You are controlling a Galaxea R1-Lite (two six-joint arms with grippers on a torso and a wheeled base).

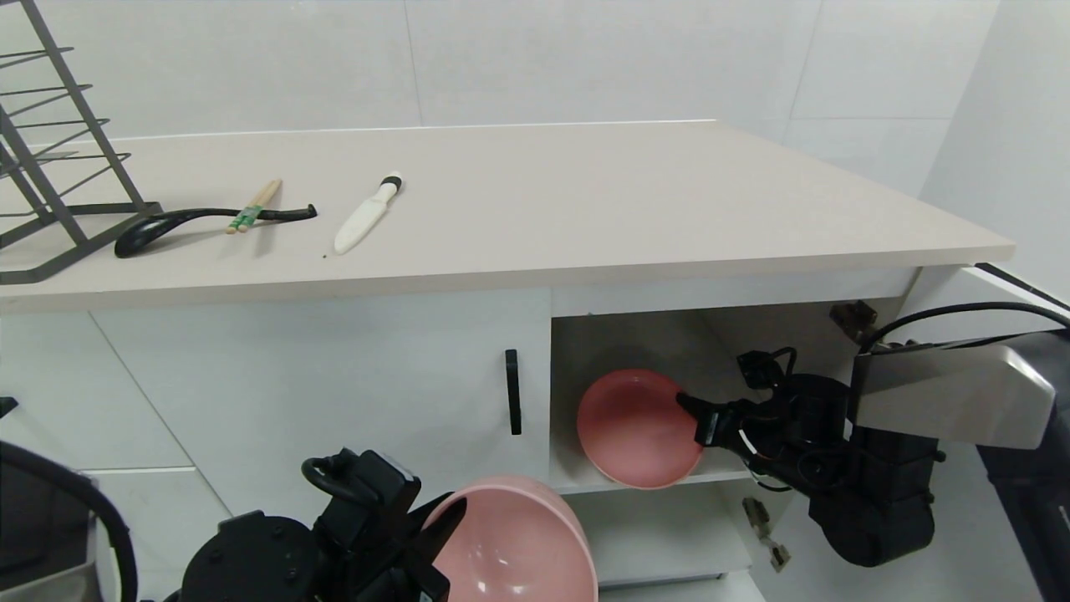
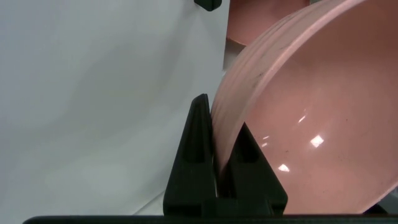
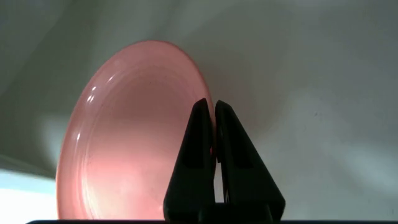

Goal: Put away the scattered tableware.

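Nearest, low on the left, the left pincer (image 2: 221, 146) is clenching the rim of a pink bowl (image 1: 518, 543), holding it tipped on its side in front of the shut cupboard door (image 1: 334, 393). A little farther off, to the right, the right pincer (image 1: 690, 407) is gripping the edge of a pink plate (image 1: 635, 426). The plate is standing nearly upright inside the open cupboard, its lower edge at the front of the shelf (image 1: 723, 477); I cannot tell whether it is resting there. Farther back on the table (image 1: 627, 201), a white knife (image 1: 366, 215), a pair of chopsticks (image 1: 253, 206) and a black spoon (image 1: 192, 219) are lying loose, the chopsticks crossing the spoon's handle, near a wire rack (image 1: 50, 167) at the far left. By my reckoning the job is running about midway: the plate is nearly stowed, the bowl is waiting, and three utensils are lying untouched.
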